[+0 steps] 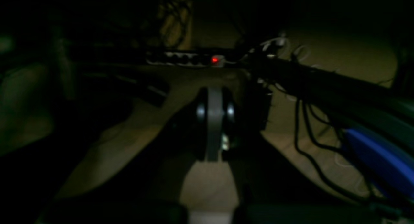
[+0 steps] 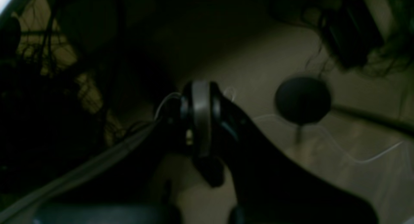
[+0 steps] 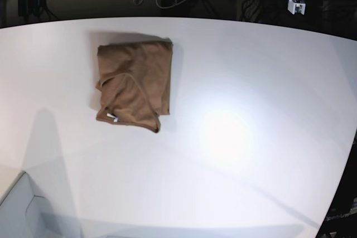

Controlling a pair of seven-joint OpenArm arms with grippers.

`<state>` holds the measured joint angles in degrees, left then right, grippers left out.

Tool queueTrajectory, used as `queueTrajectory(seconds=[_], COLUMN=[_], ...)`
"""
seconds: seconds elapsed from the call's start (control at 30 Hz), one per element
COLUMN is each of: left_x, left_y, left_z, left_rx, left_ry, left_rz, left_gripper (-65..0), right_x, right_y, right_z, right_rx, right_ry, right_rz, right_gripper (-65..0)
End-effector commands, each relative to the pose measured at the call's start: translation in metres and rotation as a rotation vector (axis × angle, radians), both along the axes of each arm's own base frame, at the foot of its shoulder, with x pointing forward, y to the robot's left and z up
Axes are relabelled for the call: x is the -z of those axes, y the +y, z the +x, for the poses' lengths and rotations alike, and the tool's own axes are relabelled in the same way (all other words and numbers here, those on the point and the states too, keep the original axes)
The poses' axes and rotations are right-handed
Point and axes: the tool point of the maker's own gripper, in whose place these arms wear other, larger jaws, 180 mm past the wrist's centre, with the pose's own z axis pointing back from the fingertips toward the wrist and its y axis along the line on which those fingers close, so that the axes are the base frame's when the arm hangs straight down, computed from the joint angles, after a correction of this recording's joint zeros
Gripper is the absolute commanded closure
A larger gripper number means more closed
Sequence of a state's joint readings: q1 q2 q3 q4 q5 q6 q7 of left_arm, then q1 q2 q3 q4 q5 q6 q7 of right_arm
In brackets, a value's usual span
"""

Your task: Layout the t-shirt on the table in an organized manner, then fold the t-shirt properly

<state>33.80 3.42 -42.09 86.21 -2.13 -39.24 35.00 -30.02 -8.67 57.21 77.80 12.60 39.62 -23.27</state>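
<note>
Closest to each wrist camera, my left gripper and right gripper are both clenched on nothing, hanging over a dim floor strewn with cables beside a power strip. On the bench, the shirt lies folded into a compact block toward its far left part, white tag showing at the near edge.

A broad white counter with a curved far edge carries one folded tan-brown t-shirt, its small white tag showing at the near hem.
</note>
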Motion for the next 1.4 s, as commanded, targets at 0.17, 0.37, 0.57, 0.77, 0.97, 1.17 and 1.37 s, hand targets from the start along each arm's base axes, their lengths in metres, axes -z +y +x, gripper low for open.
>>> queueTrajectory(seconds=[0.17, 0.37, 0.57, 0.77, 0.97, 1.17, 1.37], left_x=[0.051, 0.098, 0.130, 0.150, 0.155, 0.157, 0.158], left_y=[-0.047, -0.064, -0.056, -0.041, -0.020, -0.034, -0.056], left_z=[-0.026, -0.024, -0.010, -0.011, 0.004, 0.003, -0.001], left_rx=[0.029, -0.047, -0.146, -0.014, 0.133, 0.124, 0.110], left_ry=[-0.014, 0.046, 0.061, 0.084, 0.100, 0.102, 0.106], left_rz=[-0.194, -0.301, -0.295, -0.038, 0.229, 0.208, 0.080], left_gripper=[0.0, 0.0, 0.0, 0.0, 0.0, 0.0, 0.0], right_x=[0.028, 0.056, 0.097, 0.134, 0.132, 0.126, 0.129], right_y=[0.019, 0.051, 0.087, 0.077, 0.035, 0.031, 0.042], right_z=[-0.029, -0.030, -0.033, -0.063, -0.068, -0.060, -0.050], right_rx=[0.060, 0.101, 0.162, 0.168, -0.205, -0.369, -0.369], right_ry=[0.053, -0.003, -0.025, 0.120, 0.334, 0.393, 0.373], right_rz=[0.104, 0.171, 0.226, 0.025, -0.397, -0.560, -0.548], right_gripper=[0.0, 0.0, 0.0, 0.0, 0.0, 0.0, 0.0])
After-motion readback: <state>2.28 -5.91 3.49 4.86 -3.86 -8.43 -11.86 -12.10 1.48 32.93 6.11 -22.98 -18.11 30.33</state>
